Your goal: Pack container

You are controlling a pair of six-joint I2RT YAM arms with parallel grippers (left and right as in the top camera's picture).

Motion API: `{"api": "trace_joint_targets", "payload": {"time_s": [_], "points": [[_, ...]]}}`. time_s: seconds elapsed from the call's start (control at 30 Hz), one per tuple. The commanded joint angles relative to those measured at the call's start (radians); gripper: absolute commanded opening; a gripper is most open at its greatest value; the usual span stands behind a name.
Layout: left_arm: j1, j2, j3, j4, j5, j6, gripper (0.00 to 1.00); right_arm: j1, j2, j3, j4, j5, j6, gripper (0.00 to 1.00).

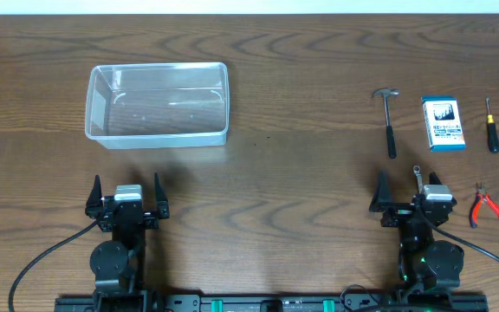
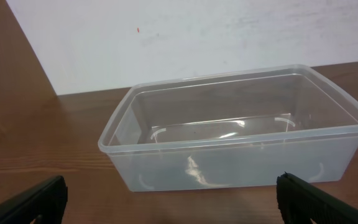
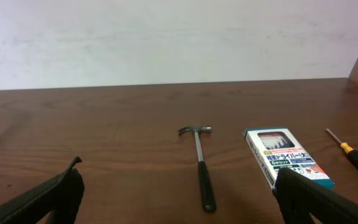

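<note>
Our desk (image 1: pixel 301 52) carries the empty container (image 1: pixel 158 102), just ahead of the left gripper (image 1: pixel 126 186); that gripper and the right gripper (image 1: pixel 411 186), well right of the container, both gape wide; we should grasp the hammer (image 1: pixel 389 121), far right of it, squarely mid-handle.

Only the small blue-and-white box (image 3: pixel 288 158), lower right of the right wrist view, carries print. Its lettering is too blurred to read.
</note>
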Motion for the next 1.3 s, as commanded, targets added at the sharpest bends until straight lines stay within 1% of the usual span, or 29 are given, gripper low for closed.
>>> {"api": "trace_joint_targets", "payload": {"time_s": [0.0,0.63,0.7,0.8,0.9,0.97,1.0,1.07,1.17,1.27], "points": [[0.005,-0.006,-0.019,-0.041,-0.005,-0.008,0.98,-0.009,-0.005,-0.004,-0.002,0.0,-0.012,0.99],[0.005,-0.006,-0.019,-0.041,-0.005,-0.008,0.98,-0.009,-0.005,-0.004,0.005,-0.001,-0.002,0.99],[0.005,-0.006,-0.019,-0.041,-0.005,-0.009,0.98,-0.008,-0.005,-0.004,0.007,-0.005,0.066,0.99],[0.005,-0.006,-0.019,-0.041,-0.005,-0.009,0.98,-0.007,-0.003,-0.004,0.0,-0.065,0.254,0.99],[0.005,-0.006,-0.019,-0.041,-0.005,-0.008,0.98,-0.007,-0.003,-0.004,0.008,-0.142,0.491,0.99],[0.005,-0.006,-0.019,-0.041,-0.005,-0.009,0.98,-0.007,-0.002,-0.004,0.011,-0.194,0.591,0.99],[0.005,-0.006,-0.019,-0.041,-0.005,-0.008,0.98,-0.006,0.0,-0.004,0.014,-0.235,0.622,0.99],[0.005,-0.006,-0.019,-0.041,-0.005,-0.009,0.98,-0.006,0.002,-0.004,0.022,-0.324,0.64,0.99],[0.005,-0.006,-0.019,-0.041,-0.005,-0.009,0.98,-0.006,0.002,-0.004,0.027,-0.469,0.64,0.99],[0.005,-0.006,-0.019,-0.041,-0.005,-0.008,0.98,-0.006,0.002,-0.004,0.031,-0.548,0.64,0.99]]}}
